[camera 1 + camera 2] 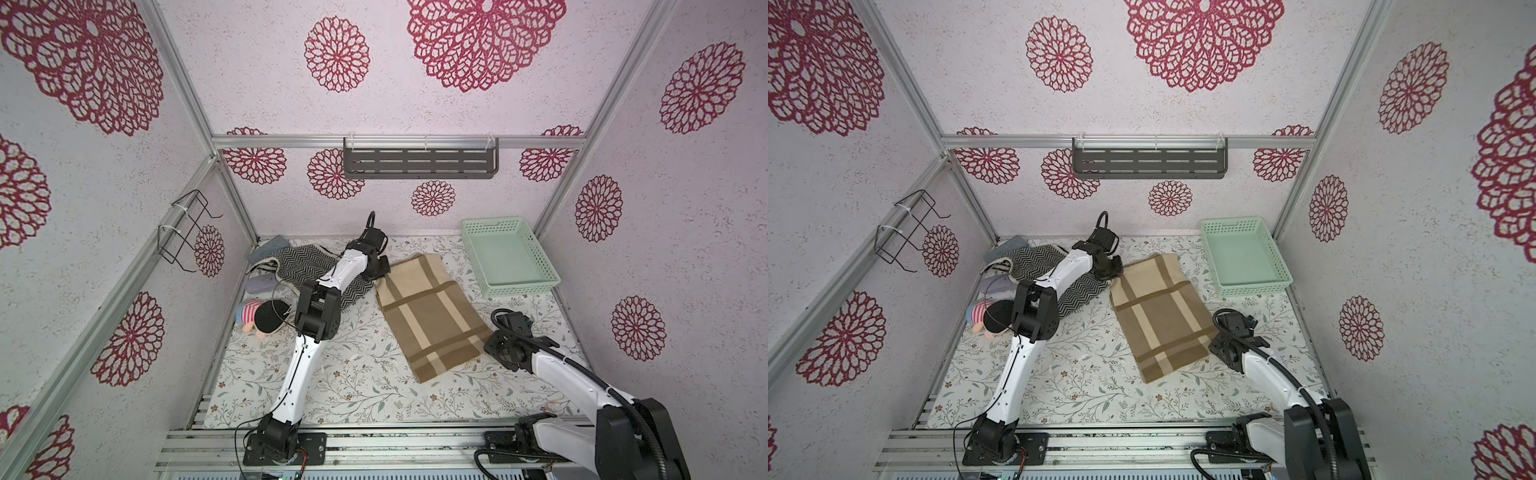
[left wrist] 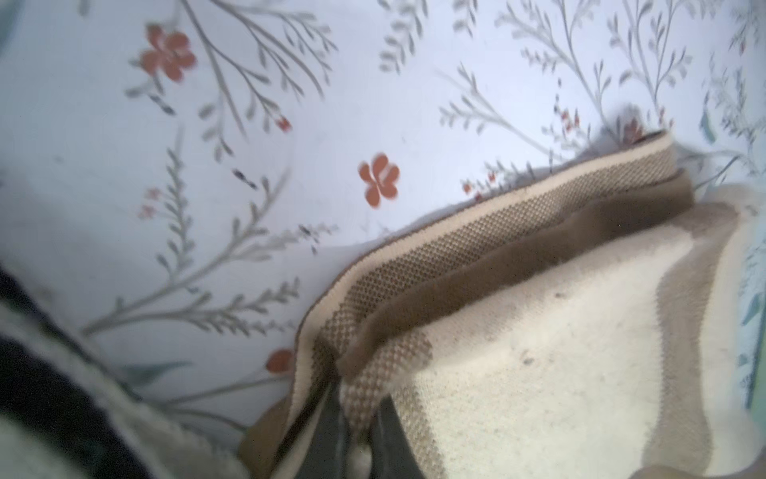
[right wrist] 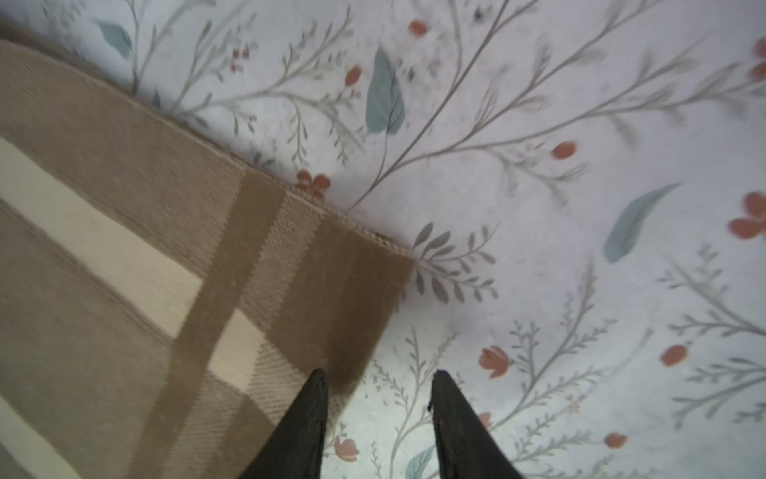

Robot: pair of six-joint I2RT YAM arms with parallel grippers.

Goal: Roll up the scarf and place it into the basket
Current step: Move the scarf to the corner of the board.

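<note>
1. Broadly, the floral table (image 1: 332,395) has its widest bare stretch on the near side of the scarf, toward my bases. A narrower bare strip runs along the scarf's right long edge.
2. The scarf (image 1: 428,316), tan with cream and brown stripes, lies flat and unrolled in both top views, set at a slant. Its far left corner is at my left gripper and its near right corner is by my right one.
3. My left arm (image 1: 299,365) reaches far forward on the scarf's left with the elbow raised. Its forearm passes over a herringbone cloth (image 1: 303,259) whose edge comes right up to the scarf's far left corner.
4. My right arm (image 1: 569,378) stretches in low from the scarf's right, with the wrist bent down over the near right corner.
5. The basket (image 1: 519,286) stands beyond the scarf's far right corner, apart from it, with bare table between them.
6. A doll (image 1: 259,318) lies well to the scarf's left, past my left elbow.
7. My left gripper (image 2: 356,414) is closed, pinching the scarf's corner, and the fabric there rises in a fold off the table.
8. My right gripper (image 3: 379,375) stands partly apart and holds nothing. One fingertip (image 3: 317,385) is over the scarf's edge and the other is over bare table.
</note>
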